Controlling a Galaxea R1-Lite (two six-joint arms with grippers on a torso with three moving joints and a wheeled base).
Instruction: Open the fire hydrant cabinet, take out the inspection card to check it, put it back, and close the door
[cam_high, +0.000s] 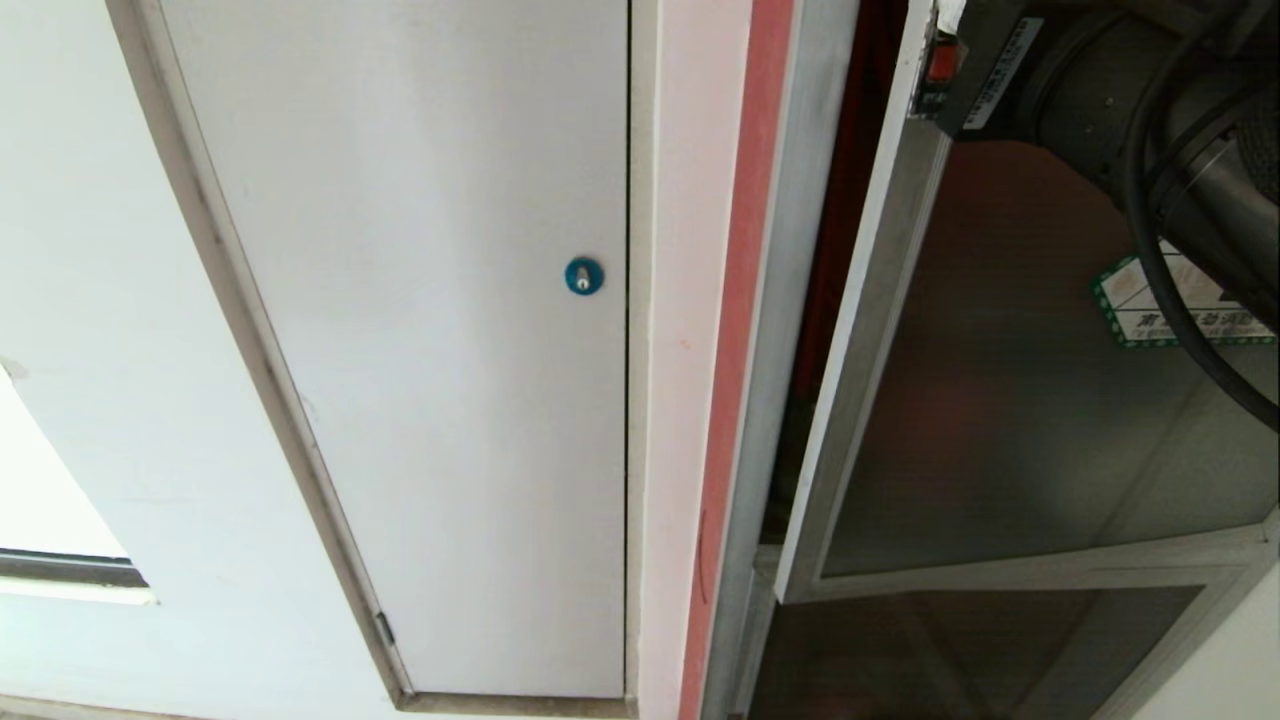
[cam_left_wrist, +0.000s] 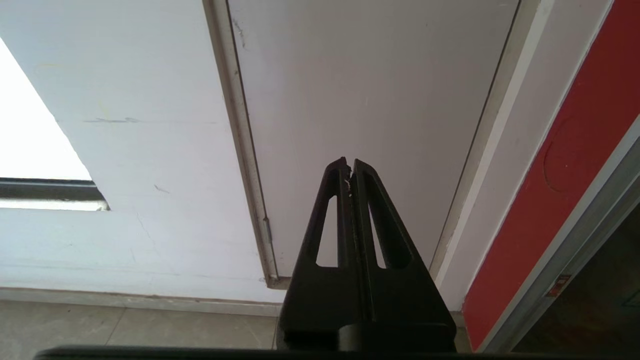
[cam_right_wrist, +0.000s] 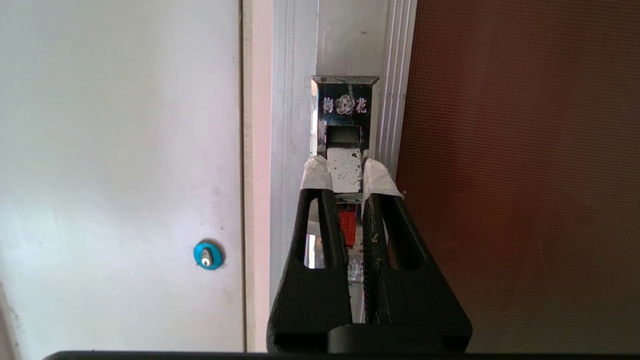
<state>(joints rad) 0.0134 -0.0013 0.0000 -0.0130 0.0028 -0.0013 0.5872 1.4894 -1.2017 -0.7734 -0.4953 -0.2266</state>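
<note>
White wall left; right pincer (cam_right_wrist: 345, 172) clamps door (cam_right_wrist: 520, 175) latch (cam_right_wrist: 345, 130) marked 梅花.

I see even, soft daylight. Beyond my left gripper (cam_left_wrist: 350, 167) a window (cam_left_wrist: 30, 135) blows out to pure white. Past my right gripper (cam_right_wrist: 345, 175) the chrome latch (cam_right_wrist: 345, 112) glints; the glass door (cam_right_wrist: 525, 175) stays dim.

Dark tinted door (cam_high: 1000, 400) bears a green-edged white sticker (cam_high: 1180, 310); the neighbouring white door (cam_high: 420, 350) has a blue lock (cam_high: 584, 276).
</note>
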